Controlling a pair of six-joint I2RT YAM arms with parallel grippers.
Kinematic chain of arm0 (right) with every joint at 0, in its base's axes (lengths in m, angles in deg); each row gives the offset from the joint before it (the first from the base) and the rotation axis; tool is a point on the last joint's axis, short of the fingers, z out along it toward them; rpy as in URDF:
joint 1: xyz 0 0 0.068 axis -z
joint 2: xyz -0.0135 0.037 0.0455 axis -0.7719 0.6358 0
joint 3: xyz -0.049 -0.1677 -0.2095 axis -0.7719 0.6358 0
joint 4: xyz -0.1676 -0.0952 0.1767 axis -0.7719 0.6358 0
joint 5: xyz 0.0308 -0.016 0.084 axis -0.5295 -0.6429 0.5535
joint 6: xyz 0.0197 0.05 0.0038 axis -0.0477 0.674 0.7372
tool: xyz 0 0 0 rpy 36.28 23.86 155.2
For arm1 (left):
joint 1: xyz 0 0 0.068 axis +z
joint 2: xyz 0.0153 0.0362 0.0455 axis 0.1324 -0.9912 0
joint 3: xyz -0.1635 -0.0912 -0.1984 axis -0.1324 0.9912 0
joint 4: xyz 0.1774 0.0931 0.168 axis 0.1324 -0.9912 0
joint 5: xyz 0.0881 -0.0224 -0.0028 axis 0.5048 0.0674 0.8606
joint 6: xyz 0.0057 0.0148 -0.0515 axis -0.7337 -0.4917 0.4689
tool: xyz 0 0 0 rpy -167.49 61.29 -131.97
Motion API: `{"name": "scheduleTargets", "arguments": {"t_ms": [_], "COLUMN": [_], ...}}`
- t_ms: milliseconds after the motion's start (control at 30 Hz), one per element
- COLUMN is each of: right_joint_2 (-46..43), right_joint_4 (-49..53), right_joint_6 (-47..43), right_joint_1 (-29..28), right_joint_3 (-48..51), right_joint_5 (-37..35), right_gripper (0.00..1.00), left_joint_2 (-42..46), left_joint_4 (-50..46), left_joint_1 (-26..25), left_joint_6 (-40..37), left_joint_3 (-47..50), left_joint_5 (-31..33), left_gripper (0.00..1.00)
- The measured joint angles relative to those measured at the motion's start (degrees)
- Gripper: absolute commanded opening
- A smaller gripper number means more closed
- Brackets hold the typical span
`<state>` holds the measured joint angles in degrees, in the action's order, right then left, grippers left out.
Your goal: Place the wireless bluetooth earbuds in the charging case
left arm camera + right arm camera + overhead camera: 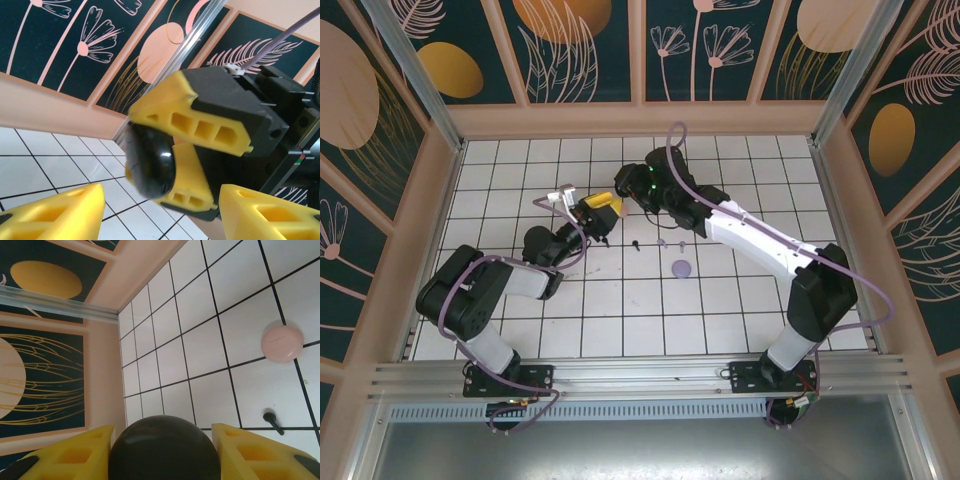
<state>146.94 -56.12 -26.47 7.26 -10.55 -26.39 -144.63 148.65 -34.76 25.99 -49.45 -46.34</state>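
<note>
While right end effector [162,435] grips black case [165,452] | left end effector [162,200]: jaws apart | black earbud [273,422] lies near right one

Tiled table [570,320]; flowered, seemingly wooden walls [590,40].

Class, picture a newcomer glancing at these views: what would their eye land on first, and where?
Over the middle of the white tiled table, the right gripper clamps a round black case in yellow fingers, facing the open left gripper. Loose on the tiles lie a lavender case near the centre and, in the right wrist view, a pink case with a black earbud near it.
</note>
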Motion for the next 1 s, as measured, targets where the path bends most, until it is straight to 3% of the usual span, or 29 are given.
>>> {"name": "scheduleTargets", "arguments": {"t_ms": [667,1000], "right_joint_2": [0.9,0.9], "right_joint_4": [-0.3,-0.7], "right_joint_6": [0.1,0.2], "right_joint_1": [-1.9,-1.8], "right_joint_3": [-1.5,-1.5], "right_joint_5": [-1.2,-2.7], "right_gripper": [0.31,0.30], "left_joint_2": [-1.8,-3.8], "left_joint_4": [-0.3,-0.2], "left_joint_1": [0.0,0.0], "left_joint_6": [0.6,0.6], "left_joint_3": [-3.4,-5.4], "left_joint_5": [1.4,1.3], "left_gripper": [0.35,0.35]}}
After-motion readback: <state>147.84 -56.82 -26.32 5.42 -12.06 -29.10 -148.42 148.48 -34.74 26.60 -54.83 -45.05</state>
